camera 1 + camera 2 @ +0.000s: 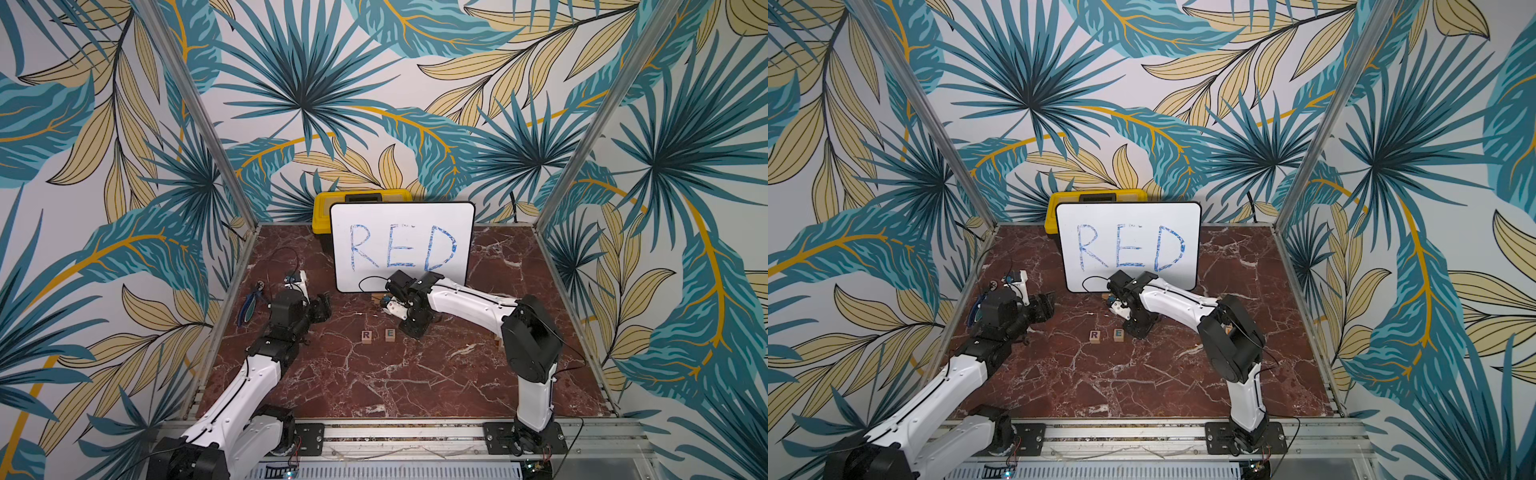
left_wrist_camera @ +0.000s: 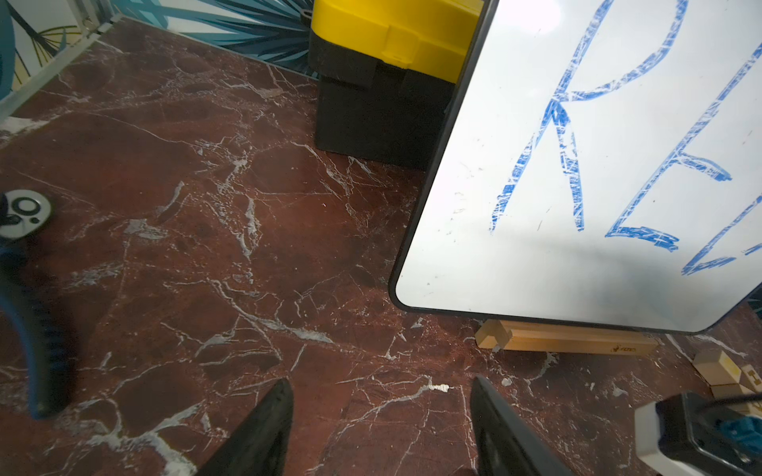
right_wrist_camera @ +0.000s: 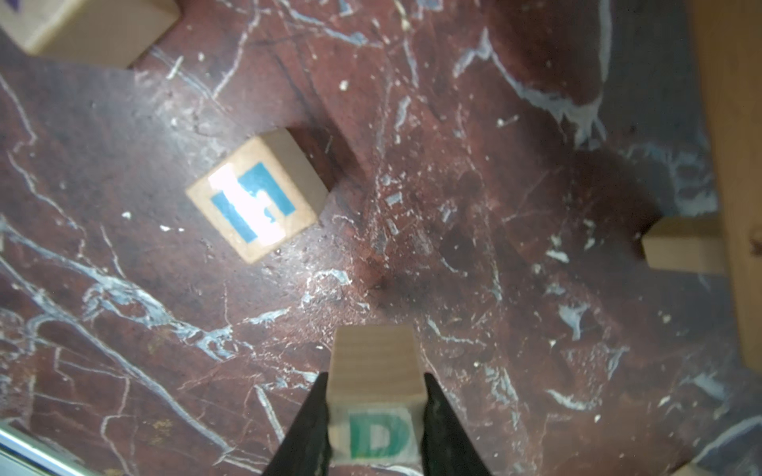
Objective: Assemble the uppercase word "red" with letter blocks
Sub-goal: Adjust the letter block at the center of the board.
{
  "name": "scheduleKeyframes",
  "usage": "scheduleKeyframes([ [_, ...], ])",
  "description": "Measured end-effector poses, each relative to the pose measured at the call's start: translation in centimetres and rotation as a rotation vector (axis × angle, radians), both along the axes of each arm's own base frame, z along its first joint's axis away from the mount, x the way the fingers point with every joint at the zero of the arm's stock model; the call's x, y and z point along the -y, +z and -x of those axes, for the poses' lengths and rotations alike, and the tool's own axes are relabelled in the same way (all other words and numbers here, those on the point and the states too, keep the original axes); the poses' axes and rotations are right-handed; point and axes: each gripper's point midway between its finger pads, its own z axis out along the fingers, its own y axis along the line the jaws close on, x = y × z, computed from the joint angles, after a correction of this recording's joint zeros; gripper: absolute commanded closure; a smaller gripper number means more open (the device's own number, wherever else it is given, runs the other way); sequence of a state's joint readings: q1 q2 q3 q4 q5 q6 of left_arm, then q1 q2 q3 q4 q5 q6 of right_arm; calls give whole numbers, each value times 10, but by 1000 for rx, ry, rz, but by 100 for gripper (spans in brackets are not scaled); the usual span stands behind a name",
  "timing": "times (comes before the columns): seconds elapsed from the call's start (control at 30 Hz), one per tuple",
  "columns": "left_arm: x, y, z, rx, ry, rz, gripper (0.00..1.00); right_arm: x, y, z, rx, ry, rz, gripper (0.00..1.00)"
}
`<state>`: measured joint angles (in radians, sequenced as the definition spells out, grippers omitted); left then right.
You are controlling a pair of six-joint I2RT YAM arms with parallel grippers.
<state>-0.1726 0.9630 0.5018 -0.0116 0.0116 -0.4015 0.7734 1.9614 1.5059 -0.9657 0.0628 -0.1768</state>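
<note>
My right gripper (image 3: 376, 377) is clamped on the D block (image 3: 377, 432), a small light-wood cube. The two black fingers press on opposite side faces. This leaves the green D uncovered and facing my wrist camera, so I can judge the letter's orientation when I set it down. I cannot tell whether the cube is clear of the table or resting on it.

Near my right gripper lies the cube printed with a blue E (image 3: 253, 193), which the word needs. A plain wooden stand (image 2: 569, 342) props up the white board (image 1: 402, 245) just beyond.

My left gripper (image 2: 379, 383) hovers with its fingers apart and nothing between them but bare table. It sits off to the left side, which I judge keeps it out of the way of the working arm.

In both top views, the R block (image 1: 366, 336) and the E block (image 1: 390, 334) stand side by side near the middle of the red-brown marbled table (image 1: 415, 382). They are close but not touching, with their letters upright. The spot beside the E, on the side away from the R, is free, and I judge that is where the D belongs.

The white board bears RED in blue handwriting as the model to copy. It leans against a yellow toolbox (image 1: 332, 203) at the back.
</note>
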Motion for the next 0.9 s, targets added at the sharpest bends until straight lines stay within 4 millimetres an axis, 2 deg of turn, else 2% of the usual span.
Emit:
scheduleKeyframes([
  [0.33,1,0,0,-1,-3,1,31,-14,-11,15,21,-303,-15,93],
  [0.53,1,0,0,-1,-6,3,31,-8,-11,6,76,-441,-7,92],
  [0.9,1,0,0,-2,-3,10,31,-2,-10,1,120,-557,-1,91],
])
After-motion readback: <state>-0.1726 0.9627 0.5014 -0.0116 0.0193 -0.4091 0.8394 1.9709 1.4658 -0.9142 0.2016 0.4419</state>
